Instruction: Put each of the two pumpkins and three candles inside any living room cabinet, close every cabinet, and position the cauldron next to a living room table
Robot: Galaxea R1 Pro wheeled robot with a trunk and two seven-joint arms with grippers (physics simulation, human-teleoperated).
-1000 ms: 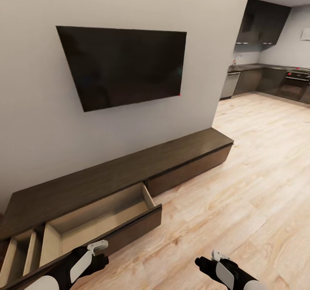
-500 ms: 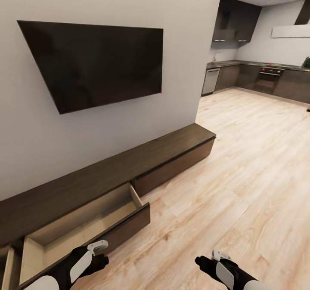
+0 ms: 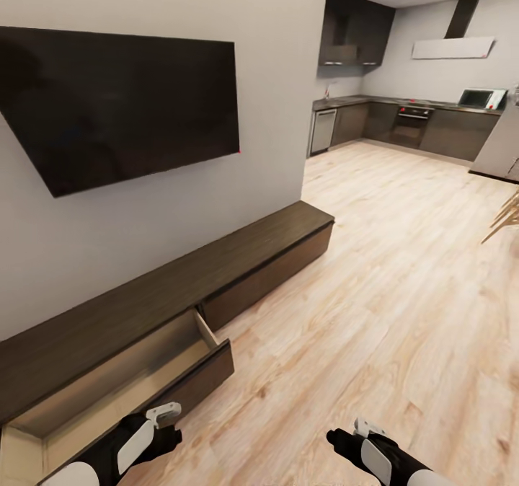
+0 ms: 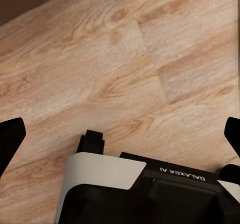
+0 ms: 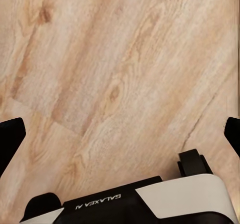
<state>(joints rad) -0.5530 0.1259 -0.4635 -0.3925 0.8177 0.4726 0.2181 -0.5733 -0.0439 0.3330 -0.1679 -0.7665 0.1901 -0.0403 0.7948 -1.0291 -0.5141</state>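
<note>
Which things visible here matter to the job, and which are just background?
Job: cabinet, its drawer pulled open; left claw and right claw, both open with nothing between the fingers.
Background: television, kitchen units, wood floor.

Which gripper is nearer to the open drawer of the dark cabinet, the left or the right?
The left. The left gripper hangs just in front of the open drawer of the cabinet; the right gripper is farther to the side, over bare wooden floor.
</note>
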